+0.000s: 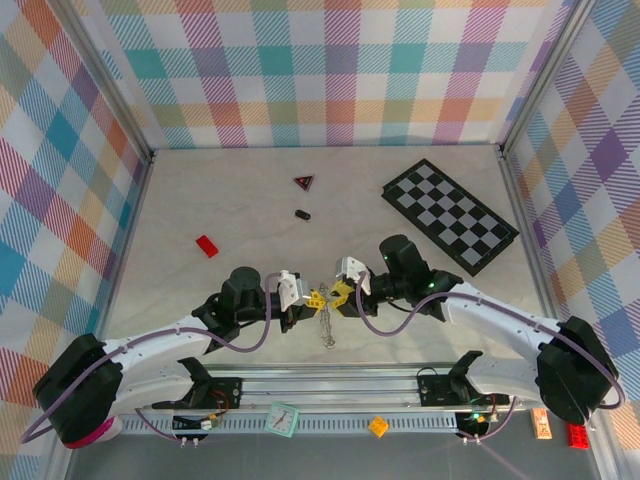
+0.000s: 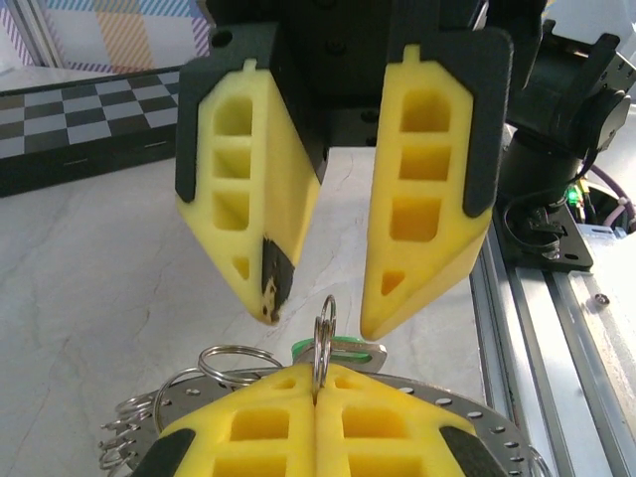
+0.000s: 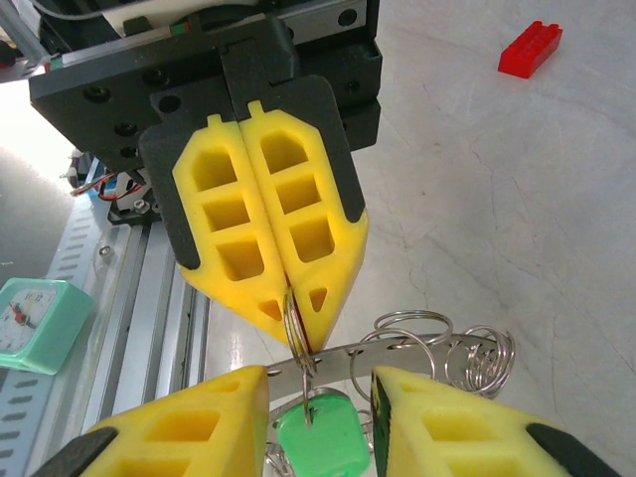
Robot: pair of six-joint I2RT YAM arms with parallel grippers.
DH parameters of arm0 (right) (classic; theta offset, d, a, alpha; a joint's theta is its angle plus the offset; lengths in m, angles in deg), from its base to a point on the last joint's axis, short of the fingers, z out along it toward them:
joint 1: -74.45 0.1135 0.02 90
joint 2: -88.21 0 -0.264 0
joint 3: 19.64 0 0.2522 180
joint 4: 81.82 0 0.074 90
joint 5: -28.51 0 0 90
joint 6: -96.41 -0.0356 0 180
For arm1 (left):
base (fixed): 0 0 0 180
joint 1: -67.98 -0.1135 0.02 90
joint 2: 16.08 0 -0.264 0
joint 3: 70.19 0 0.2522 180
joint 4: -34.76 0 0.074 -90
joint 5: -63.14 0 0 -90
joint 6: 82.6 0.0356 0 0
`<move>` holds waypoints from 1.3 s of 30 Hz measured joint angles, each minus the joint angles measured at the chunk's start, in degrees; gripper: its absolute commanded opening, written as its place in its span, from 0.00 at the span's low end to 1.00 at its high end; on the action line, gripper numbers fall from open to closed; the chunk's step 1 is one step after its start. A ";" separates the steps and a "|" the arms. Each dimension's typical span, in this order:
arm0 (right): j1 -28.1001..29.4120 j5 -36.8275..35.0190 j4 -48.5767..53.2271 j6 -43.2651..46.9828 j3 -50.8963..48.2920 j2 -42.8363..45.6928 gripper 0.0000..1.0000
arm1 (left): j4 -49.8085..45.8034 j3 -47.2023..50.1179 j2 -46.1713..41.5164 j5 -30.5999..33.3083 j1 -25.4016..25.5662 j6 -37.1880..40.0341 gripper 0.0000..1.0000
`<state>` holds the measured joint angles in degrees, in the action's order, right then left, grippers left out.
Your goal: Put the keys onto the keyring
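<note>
The keyring dangles between the two grippers near the table's front edge. It is a thin grey metal band with punched holes. A fringe of small silvery wire rings hangs along it. My left gripper is shut on a small split ring threaded through the band. A green-headed key hangs from that ring. My right gripper is open, its yellow fingers standing either side of the split ring without touching it.
A black-and-white chequered board lies at the back right. A dark red triangle and a small black oval piece sit mid-table, with a red brick to the left. A teal clock rests by the front rail.
</note>
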<state>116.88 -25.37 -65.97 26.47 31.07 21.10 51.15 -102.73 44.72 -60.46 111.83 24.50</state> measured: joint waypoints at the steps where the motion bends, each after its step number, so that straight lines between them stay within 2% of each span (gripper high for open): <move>1: 0.00 0.22 -0.02 -0.11 0.00 -0.28 0.29 | 0.09 0.00 0.00 0.00 0.00 0.00 0.00; 10: 0.00 1.77 -1.25 -0.15 0.02 -1.86 0.22 | 0.33 0.00 0.33 -0.46 0.00 -1.03 0.00; 17: 0.00 2.36 -1.46 0.20 0.31 -1.86 0.00 | 0.33 0.02 0.37 -0.42 0.00 -1.27 0.00; 23: 0.00 2.23 1.29 1.55 1.60 -1.86 0.00 | 0.07 0.00 0.07 0.09 0.00 -1.27 0.25; 24: 0.09 1.92 2.58 2.01 2.21 -1.86 0.00 | -0.26 0.00 -0.22 0.33 0.00 -1.27 0.26; 29: 1.33 -0.61 9.77 5.90 6.91 -2.64 0.00 | -6.82 -1.79 -2.36 1.62 0.00 0.74 0.26; 39: 4.09 -5.16 20.20 11.85 13.66 -5.99 0.00 | -16.92 -6.60 -2.89 2.43 0.00 5.05 0.18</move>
<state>120.97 -30.53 -45.78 38.31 44.73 15.11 34.23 -109.34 41.83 -58.04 111.83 29.55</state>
